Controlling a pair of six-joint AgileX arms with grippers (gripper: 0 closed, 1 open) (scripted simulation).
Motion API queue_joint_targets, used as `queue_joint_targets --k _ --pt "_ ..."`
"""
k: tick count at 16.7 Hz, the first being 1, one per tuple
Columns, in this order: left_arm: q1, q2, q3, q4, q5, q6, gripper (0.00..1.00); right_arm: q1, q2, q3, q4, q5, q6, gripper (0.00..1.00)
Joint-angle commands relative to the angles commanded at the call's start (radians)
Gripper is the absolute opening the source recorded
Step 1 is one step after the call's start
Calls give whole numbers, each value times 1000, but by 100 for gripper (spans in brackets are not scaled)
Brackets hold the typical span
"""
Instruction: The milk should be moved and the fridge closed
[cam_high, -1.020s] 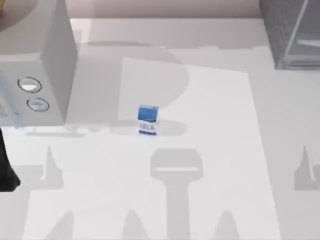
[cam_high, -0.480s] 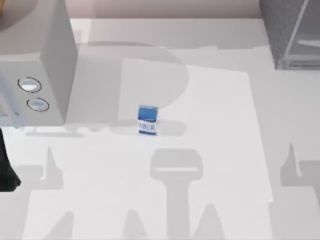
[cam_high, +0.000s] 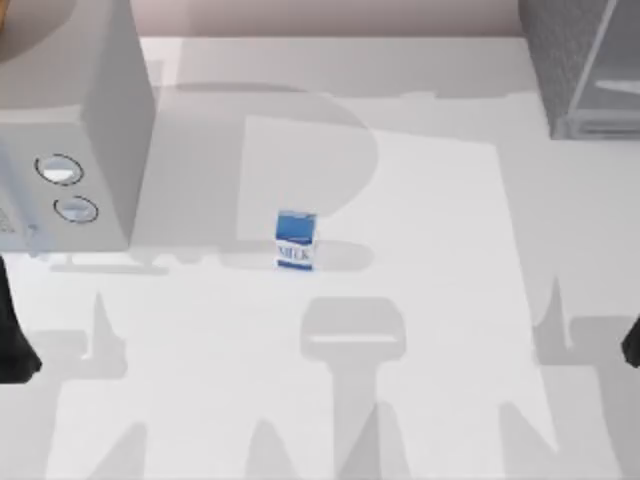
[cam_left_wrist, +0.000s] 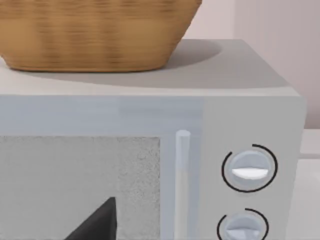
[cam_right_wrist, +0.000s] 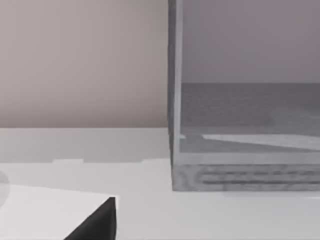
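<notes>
The milk (cam_high: 295, 240), a small blue and white carton, stands upright near the middle of the table with nothing touching it. The fridge (cam_high: 578, 62), dark grey and speckled, sits at the far right corner; the right wrist view looks into the fridge (cam_right_wrist: 245, 125) and shows its grey interior floor. My left arm (cam_high: 12, 345) is a dark shape at the left edge, well left of the milk. A sliver of my right arm (cam_high: 632, 345) sits at the right edge. A dark part of each gripper (cam_left_wrist: 95, 226) (cam_right_wrist: 96, 222) shows in its wrist view.
A light grey box with two round dials (cam_high: 70, 130) stands at the far left, and the left wrist view shows a woven basket (cam_left_wrist: 95, 32) on top of it. Arm shadows lie across the front of the table (cam_high: 420, 300).
The right arm's shadow has slid leftward and a dark sliver of that arm has come in at the right edge. The milk and the left arm have not moved.
</notes>
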Motion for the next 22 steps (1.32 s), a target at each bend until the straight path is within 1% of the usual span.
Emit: queue_joint_targets --k 5,8,10,12,18,22 --pt "0 0 0 0 0 0 100 184 149 5 142 176 0 100" --pt "0 0 0 0 0 0 100 307 244 11 238 298 4 100" --pt "0 0 0 0 0 0 100 365 292 13 284 353 4 100" --pt "0 0 0 0 0 0 100 386 313 12 301 374 3 100" --pt "0 0 0 0 0 0 100 385 321 11 297 374 2 100" --pt "0 0 0 0 0 0 100 408 465 68 305 403 18 100"
